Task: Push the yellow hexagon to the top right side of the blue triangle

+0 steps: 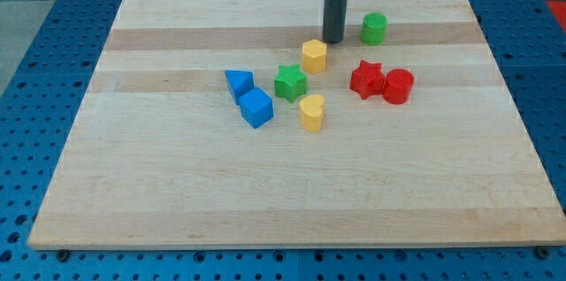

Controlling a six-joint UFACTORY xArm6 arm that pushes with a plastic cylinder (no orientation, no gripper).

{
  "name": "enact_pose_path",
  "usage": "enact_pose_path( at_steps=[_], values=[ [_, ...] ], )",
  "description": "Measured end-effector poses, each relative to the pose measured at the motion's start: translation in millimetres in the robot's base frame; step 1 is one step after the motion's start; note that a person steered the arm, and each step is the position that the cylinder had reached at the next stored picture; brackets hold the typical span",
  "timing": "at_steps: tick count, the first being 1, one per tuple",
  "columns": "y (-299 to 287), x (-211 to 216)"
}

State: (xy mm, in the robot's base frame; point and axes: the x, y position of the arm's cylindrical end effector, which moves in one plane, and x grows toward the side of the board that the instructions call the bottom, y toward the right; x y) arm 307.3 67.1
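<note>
- Eight blocks are sitting on the wooden board, grouped around its centre.
- My tip is resting just beside the yellow hexagon, at its 1 o'clock; whether the two are touching cannot be told. There is no gripper on the rod, so nothing is being held.
- The yellow hexagon is lying at 2 o'clock from the blue triangle, with the green star sitting between them.
- Other blocks standing by: blue cube, yellow heart, red star, red cylinder, green cylinder.
- Handling judgement — the hexagon is looking small, rigid and light, and is likely sliding easily on smooth wood. Push against a flat side face, through its centre — an off-centre push risks spinning it.
- Contact from the 3 o'clock side is looking suitable for moving it nearer the triangle.
</note>
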Motion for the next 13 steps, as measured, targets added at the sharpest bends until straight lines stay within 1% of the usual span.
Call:
enact_pose_path(
  at_steps=[2,3,5,7,8,10,13],
  values=[
    [3,38],
    [2,42],
    [-16,42],
    [-21,23],
    [-28,23],
    [-29,39],
    [-69,40]
  ],
)
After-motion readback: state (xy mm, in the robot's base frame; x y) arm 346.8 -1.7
